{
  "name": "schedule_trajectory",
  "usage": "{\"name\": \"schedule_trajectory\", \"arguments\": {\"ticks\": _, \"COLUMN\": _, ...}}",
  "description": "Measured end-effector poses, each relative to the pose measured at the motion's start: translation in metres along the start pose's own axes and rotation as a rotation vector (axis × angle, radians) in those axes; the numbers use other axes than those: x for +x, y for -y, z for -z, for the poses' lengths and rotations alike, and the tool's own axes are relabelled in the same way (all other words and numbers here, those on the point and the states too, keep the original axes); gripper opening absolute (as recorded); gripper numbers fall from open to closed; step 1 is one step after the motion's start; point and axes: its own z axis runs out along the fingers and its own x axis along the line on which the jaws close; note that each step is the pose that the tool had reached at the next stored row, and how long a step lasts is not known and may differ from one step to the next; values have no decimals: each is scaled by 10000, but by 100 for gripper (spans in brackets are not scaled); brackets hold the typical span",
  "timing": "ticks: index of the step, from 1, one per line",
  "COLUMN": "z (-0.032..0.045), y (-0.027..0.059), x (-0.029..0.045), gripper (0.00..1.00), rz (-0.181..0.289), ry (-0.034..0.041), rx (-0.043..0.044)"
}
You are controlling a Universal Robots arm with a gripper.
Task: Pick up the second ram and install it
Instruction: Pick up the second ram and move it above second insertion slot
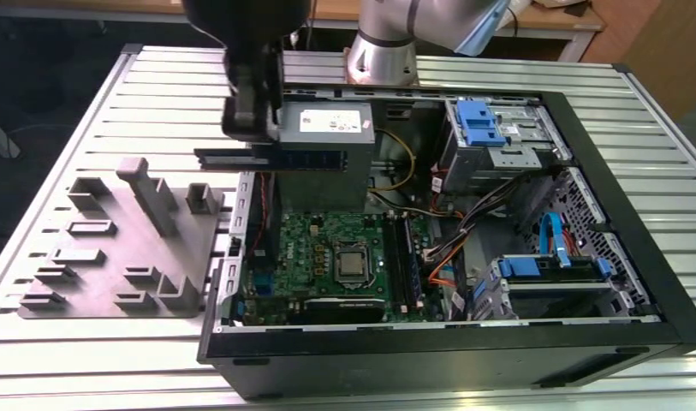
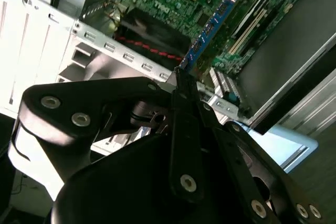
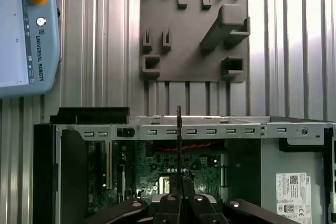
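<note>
The black two-fingered gripper [image 1: 256, 141] pinches the long dark memory stick [image 1: 307, 160] with bluish chips, level in the air at eleven o'clock of the green motherboard [image 1: 324, 248]. It lies crosswise to the long black memory slots [image 1: 407, 257], so it could jam or clip the grey power supply [image 1: 330, 124]. Which slot is free is too dim to tell.

Open-topped computer case [image 1: 439, 364]: entry from above only. Second ram [image 1: 313, 160], clamped in gripper [image 1: 256, 157], hanging over its rim. Clear over motherboard [image 1: 313, 248]; hemmed by power supply [image 1: 324, 137] behind, drive cages [image 1: 502, 141] and loose cables [image 1: 456, 227] toward the exterior view's right. Outside: grey fixture plate [image 1: 91, 287] with upright blocks, on slatted table [image 1: 153, 86].
</note>
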Motion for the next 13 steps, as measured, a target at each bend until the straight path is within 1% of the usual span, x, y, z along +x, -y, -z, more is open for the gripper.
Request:
{"name": "schedule_trajectory", "arguments": {"ticks": 3, "z": 3, "y": 104, "x": -2, "gripper": 8, "rz": 1, "ry": 13, "rx": -1}}
{"name": "schedule_trajectory", "arguments": {"ticks": 9, "z": 10, "y": 359, "x": -5, "gripper": 8, "rz": 1, "ry": 43, "rx": -2}}
{"name": "schedule_trajectory", "arguments": {"ticks": 13, "z": 15, "y": 510, "x": -7, "gripper": 8, "rz": 3, "ry": 71, "rx": -1}}
